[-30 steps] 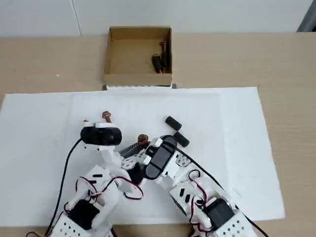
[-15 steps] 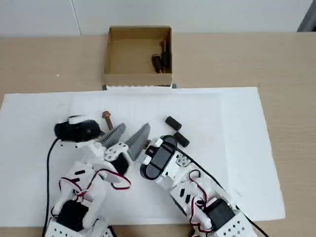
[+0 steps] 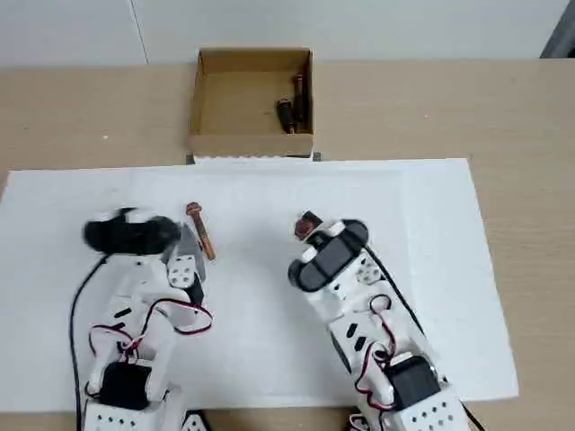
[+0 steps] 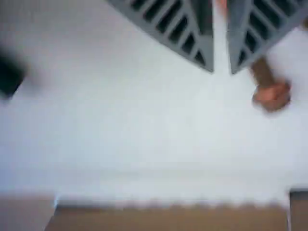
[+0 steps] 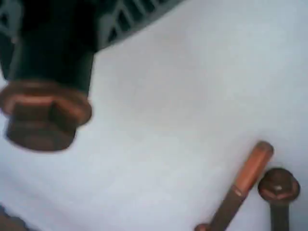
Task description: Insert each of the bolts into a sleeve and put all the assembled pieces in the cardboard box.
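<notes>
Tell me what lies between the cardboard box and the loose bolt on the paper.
Only bare white paper, in the high view, between the cardboard box and the bolt.

One cardboard box [image 3: 205,101] stands on the counter [image 3: 503,108], and one white sheet [image 3: 431,269] lies in front of it. There are two arms, the left arm [image 3: 135,305] and the right arm [image 3: 368,314]. Bolt-and-sleeve pieces number three: what look like a first boxed piece [image 3: 286,114] and a second boxed piece [image 3: 299,88], plus one held piece [image 5: 45,91] in the right arm's fingers [image 5: 130,19]. Two loose bolts lie side by side, a long-shaft bolt [image 5: 248,175] and a head-up bolt [image 5: 278,187]. One dark blur [image 4: 7,77] is of unclear kind.
</notes>
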Controlling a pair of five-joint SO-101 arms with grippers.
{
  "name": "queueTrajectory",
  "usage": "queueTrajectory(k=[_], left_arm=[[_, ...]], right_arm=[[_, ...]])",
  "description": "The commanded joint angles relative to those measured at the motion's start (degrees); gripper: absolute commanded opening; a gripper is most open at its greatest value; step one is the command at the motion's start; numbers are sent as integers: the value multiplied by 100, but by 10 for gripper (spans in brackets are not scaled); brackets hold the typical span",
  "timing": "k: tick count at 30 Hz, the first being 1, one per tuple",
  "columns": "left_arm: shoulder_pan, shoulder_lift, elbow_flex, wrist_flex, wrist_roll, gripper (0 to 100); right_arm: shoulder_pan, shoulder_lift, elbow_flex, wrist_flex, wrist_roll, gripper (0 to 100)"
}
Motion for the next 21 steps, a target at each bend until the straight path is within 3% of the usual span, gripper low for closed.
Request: queueTrajectory(k=[1, 5, 21], left_arm=[[-62, -53, 145, 176, -440, 5], [-62, -53, 338, 264, -730, 5], [-26, -53, 699, 264, -730, 5]], right_arm=[[92, 576, -888, -215, -114, 2], [180, 1921, -1916, -453, -141, 2], [673, 7398, -6215, -1508, -352, 2]])
